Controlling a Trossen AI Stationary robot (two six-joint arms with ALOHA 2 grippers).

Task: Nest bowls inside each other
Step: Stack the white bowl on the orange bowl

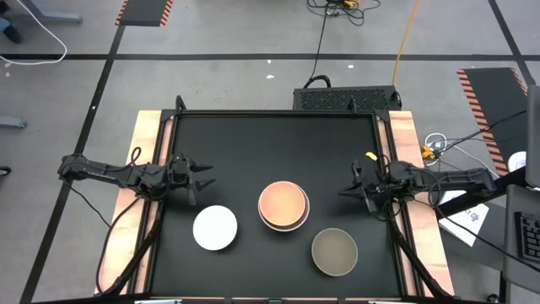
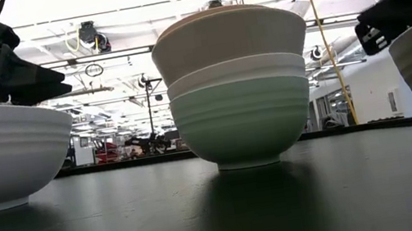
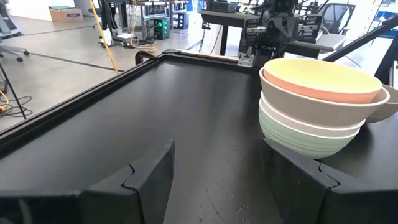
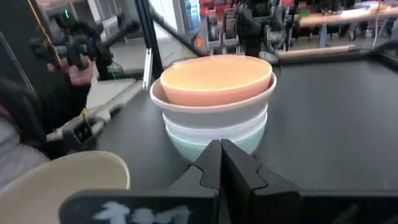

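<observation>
Stack (image 1: 283, 205) at table (image 1: 253, 135) ctr: coral bowl (image 3: 323, 79) on top, beige, white, mint bowl (image 2: 242, 122) at bottom. White bowl (image 1: 215, 228) near-left of stack, olive bowl (image 1: 335, 251) near-right. Left gripper (image 1: 202, 173) at left, fingers apart, empty. Right gripper (image 1: 343, 191) at right, fingers closed, empty. No legible labels/writing.

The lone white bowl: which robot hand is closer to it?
The left one. The left gripper, open, hovers just beyond the white bowl, toward the table's left edge. The right gripper, shut, is far across the table, past the bowl stack.
</observation>
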